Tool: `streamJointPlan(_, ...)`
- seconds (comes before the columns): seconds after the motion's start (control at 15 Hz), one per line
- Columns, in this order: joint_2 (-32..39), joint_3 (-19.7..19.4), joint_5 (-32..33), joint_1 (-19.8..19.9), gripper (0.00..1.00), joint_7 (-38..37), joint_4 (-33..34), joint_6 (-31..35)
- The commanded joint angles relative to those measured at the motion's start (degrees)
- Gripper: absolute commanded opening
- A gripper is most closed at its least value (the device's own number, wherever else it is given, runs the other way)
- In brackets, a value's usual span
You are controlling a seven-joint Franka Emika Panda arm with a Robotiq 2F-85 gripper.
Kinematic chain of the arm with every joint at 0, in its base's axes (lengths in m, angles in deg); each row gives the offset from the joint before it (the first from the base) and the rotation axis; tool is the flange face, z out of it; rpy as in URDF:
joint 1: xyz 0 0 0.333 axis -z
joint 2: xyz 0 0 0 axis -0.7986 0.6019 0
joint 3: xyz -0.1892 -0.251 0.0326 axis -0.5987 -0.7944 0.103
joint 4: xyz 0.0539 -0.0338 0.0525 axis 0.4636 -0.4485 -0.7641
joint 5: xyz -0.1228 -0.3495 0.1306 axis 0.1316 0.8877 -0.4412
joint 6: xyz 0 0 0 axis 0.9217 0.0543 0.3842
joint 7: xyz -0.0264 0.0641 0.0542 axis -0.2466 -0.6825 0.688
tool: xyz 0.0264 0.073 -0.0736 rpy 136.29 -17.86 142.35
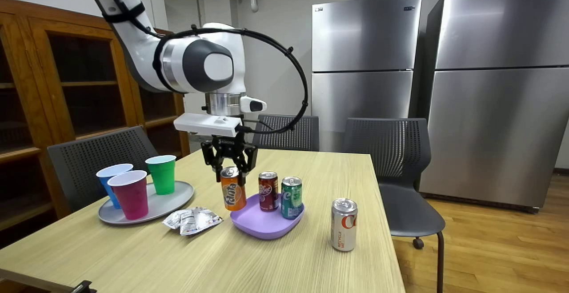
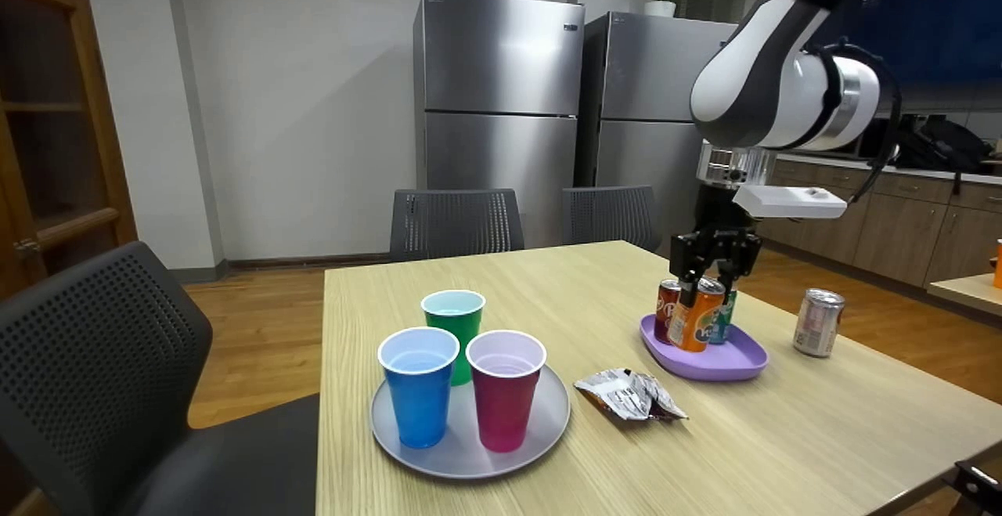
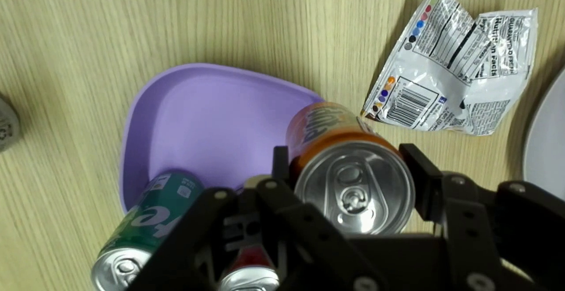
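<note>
My gripper (image 1: 230, 180) points straight down, its fingers closed on both sides of an orange Fanta can (image 1: 234, 194). In the wrist view the silver lid of that can (image 3: 355, 189) sits between the finger pads. The can is about upright, its lower end by the rim of a purple plate (image 1: 266, 232); whether it touches the rim I cannot tell. On that plate stand a dark red Dr Pepper can (image 1: 268, 193) and a green can (image 1: 291, 199). The wrist view shows the red can (image 3: 251, 277) only in part, behind the gripper's linkage.
A silver Coke can (image 1: 344, 226) stands on the table apart from the plate. Beside the plate lies a crumpled silver wrapper (image 2: 630, 395). A grey plate (image 2: 470, 465) bears a blue cup (image 2: 419, 391), a magenta cup (image 2: 505, 398) and a green cup (image 2: 455, 316). Chairs surround the table.
</note>
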Motion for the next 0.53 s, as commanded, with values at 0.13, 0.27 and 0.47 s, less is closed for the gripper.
streamJointPlan(0.13, 6.00, 1.41, -1.35, 2.79, 0.38, 1.71, 7.75, -4.52)
streamJointPlan(0.27, 7.69, 1.59, -1.18, 3.35, 0.38, 1.58, 9.44, -5.15)
streamJointPlan(0.47, 9.69, 1.87, -0.87, 3.87, 0.38, 1.33, 11.58, -6.12)
